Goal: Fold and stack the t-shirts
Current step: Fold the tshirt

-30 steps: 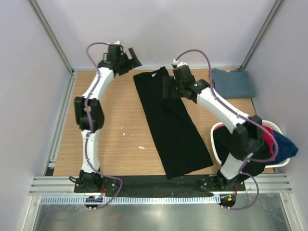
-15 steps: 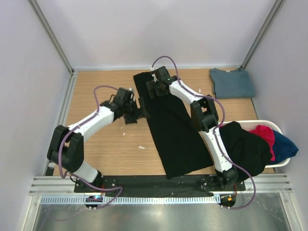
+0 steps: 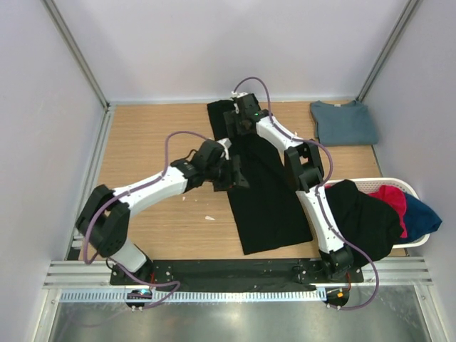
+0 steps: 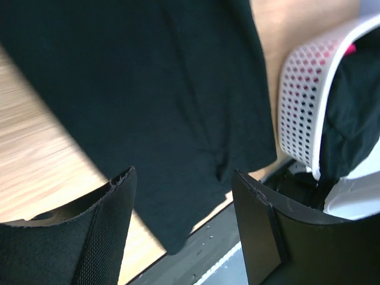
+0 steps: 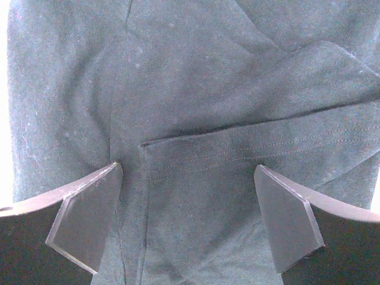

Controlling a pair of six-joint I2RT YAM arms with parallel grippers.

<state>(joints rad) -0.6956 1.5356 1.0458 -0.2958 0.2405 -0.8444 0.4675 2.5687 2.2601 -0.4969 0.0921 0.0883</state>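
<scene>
Gaping right gripper [image 5: 187, 172] (empty), over black t-shirt [image 5: 196, 83]

Parted left claw [image 4: 183, 176] over black t-shirt [image 4: 148, 89]

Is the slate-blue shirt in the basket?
No, the slate-blue shirt lies folded on the tabletop beyond the white basket, apart from it.

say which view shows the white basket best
Top external: most of the white basket shows, heaped with black, red and blue shirts. Left wrist catches only part of its perforated wall; right wrist shows none of it.
</scene>
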